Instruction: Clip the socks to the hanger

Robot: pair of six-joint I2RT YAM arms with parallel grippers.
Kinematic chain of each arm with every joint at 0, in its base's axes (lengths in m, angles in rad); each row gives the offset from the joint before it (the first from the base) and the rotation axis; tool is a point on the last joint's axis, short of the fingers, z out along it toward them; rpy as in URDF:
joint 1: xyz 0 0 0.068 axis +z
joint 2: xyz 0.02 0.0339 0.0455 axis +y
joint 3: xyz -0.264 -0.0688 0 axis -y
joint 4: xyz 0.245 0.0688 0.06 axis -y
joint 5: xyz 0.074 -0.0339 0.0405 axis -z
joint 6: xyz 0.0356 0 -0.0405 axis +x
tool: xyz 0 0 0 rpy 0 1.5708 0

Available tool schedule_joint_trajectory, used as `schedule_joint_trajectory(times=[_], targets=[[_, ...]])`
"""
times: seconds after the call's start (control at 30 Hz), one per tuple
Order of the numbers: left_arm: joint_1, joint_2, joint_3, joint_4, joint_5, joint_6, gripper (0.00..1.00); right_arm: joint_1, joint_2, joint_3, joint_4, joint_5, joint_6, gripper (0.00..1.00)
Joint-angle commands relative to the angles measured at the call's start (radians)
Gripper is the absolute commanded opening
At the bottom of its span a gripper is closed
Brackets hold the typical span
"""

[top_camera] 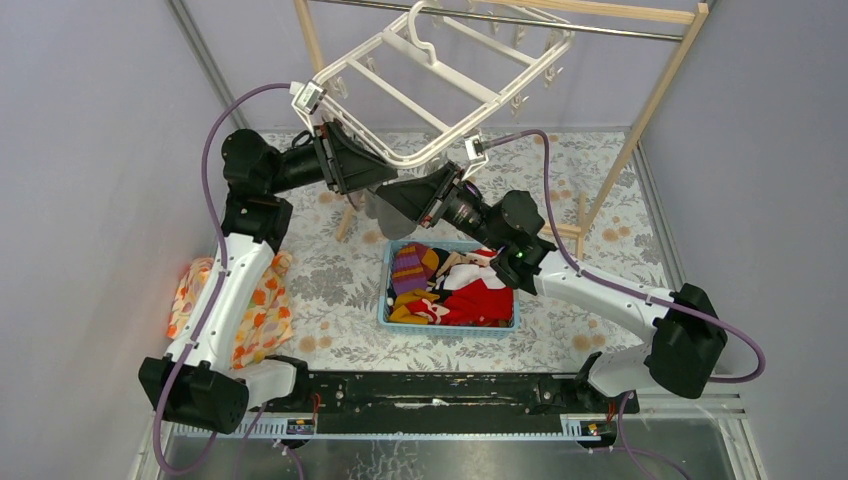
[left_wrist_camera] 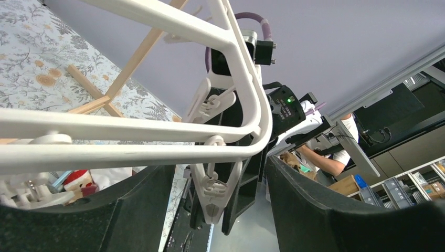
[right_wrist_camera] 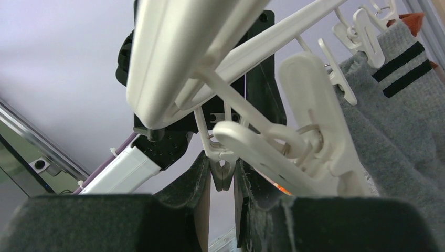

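The white hanger (top_camera: pixel 440 95) hangs tilted from a metal rod, and its frame (left_wrist_camera: pixel 157 142) also crosses the left wrist view. My left gripper (top_camera: pixel 368 172) is open and empty; its fingers (left_wrist_camera: pixel 325 210) stand wide on either side of a dangling clip (left_wrist_camera: pixel 215 194) at the hanger's near corner. My right gripper (top_camera: pixel 430 195) reaches up under the same corner. Its jaws are nearly closed around that clip (right_wrist_camera: pixel 222 176), one finger against each side. A grey sock (right_wrist_camera: pixel 399 105) with two black stripes hangs from clips on the hanger's left part and also shows in the top view (top_camera: pixel 380 212).
A blue basket (top_camera: pixel 450 327) of red, orange and purple-striped clothes sits on the floral table below the grippers. An orange patterned cloth (top_camera: pixel 255 315) lies by the left arm. The pale wooden rack frame (top_camera: pixel 660 95) stands behind and to the right.
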State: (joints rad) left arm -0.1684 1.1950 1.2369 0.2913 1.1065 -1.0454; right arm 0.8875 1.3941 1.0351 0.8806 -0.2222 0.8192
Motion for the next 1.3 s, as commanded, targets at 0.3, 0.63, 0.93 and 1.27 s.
schedule_joint_trajectory(times=[0.3, 0.63, 0.93, 1.27], targets=[[0.004, -0.002, -0.005, -0.034, -0.01, 0.057, 0.68, 0.01, 0.004, 0.057, 0.043, -0.049, 0.004, 0.0], [0.003, 0.026, -0.003, 0.116, 0.012, -0.069, 0.54, 0.01, 0.028, 0.063, 0.043, -0.066, 0.022, 0.0], [0.004, 0.024, -0.026, 0.158, 0.012, -0.091, 0.32, 0.01, 0.013, 0.054, 0.031, -0.053, 0.021, 0.0], [0.005, 0.009, -0.014, 0.084, -0.005, -0.043, 0.0, 0.008, -0.129, 0.024, -0.321, 0.092, -0.138, 0.99]])
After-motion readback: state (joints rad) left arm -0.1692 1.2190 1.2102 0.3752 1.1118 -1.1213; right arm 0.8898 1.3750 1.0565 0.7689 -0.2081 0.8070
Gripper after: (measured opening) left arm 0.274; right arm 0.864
